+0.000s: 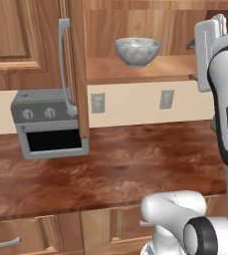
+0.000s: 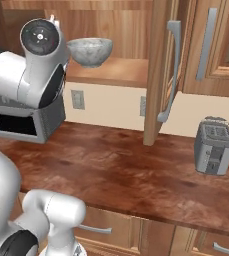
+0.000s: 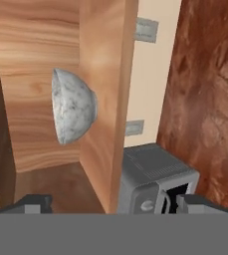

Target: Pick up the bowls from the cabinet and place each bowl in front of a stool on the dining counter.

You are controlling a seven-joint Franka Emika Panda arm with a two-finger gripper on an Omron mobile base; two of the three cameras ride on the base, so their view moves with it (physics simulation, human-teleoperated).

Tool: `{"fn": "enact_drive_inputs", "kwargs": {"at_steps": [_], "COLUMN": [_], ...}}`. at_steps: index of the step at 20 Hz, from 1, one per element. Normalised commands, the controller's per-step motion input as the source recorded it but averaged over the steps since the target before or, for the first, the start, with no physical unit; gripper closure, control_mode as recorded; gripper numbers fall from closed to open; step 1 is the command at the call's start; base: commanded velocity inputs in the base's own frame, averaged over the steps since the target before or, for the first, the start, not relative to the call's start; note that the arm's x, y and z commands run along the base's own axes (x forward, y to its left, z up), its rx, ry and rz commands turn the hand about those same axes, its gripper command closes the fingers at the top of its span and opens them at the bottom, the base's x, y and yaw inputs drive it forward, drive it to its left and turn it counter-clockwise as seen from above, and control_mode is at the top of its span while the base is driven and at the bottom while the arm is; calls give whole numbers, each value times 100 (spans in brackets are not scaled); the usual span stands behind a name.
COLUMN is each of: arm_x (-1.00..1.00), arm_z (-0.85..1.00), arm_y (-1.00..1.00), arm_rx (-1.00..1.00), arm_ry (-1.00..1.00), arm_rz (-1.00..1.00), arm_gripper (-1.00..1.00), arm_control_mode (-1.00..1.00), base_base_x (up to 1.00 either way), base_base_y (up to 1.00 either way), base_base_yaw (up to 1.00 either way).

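Step in hand, by my reading: reach for the first bowl; nothing picked yet.

Cabinet (image 1: 135, 69): wall unit, brown wood, doors swung open, plank shelf exposed above the worktop (image 1: 110, 169). Left door edge w/ long silver bar handle (image 1: 64, 64) hangs out over the toaster oven (image 1: 51, 129); right door w/ its own handle stands proud in the right base view. Contents seen: one grey-white mottled bowl (image 1: 138, 51), upright on its foot, near the shelf's front edge, touching nothing else. Bowl interior not visible from these angles; can't tell if anything is in it. Second bowl: not made out.

Arm: raised at shelf height, hand to the bowl's right side per left base view.

Gripper (image 3: 110, 204): jaws spread to full width, nothing between them. Hand view is rolled, so the bowl appears sideways, ahead of the tips and apart from them, shelf edge between.

Advice: approach level w/ the shelf, clear of both door edges. Straddle the bowl rim w/ one finger inside, one outside, then close; a grip across the full body looks too wide. Lift before withdrawing so the foot clears the plank.

Toaster (image 2: 213, 145): on the worktop, far right, well clear.
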Motion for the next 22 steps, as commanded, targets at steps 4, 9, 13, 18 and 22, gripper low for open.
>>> {"fn": "enact_drive_inputs", "kwargs": {"at_steps": [4,9,13,18,22], "arm_x": [46,55,67,60,52], "arm_z": [0,-26,-29,-2,2], "arm_y": [-1,0,0,6,7], "arm_rx": [0,0,0,0,0], "arm_ry": [0,-3,-2,0,0], "arm_rz": [0,0,0,0,0], "arm_gripper": [-100,-100,-100,-100,-100], "arm_control_mode": [-100,-100,-100,-100,-100], "base_base_x": [0,0,0,0,0], "base_base_y": [0,0,0,0,0], "base_base_yaw": [0,0,0,0,0]}}
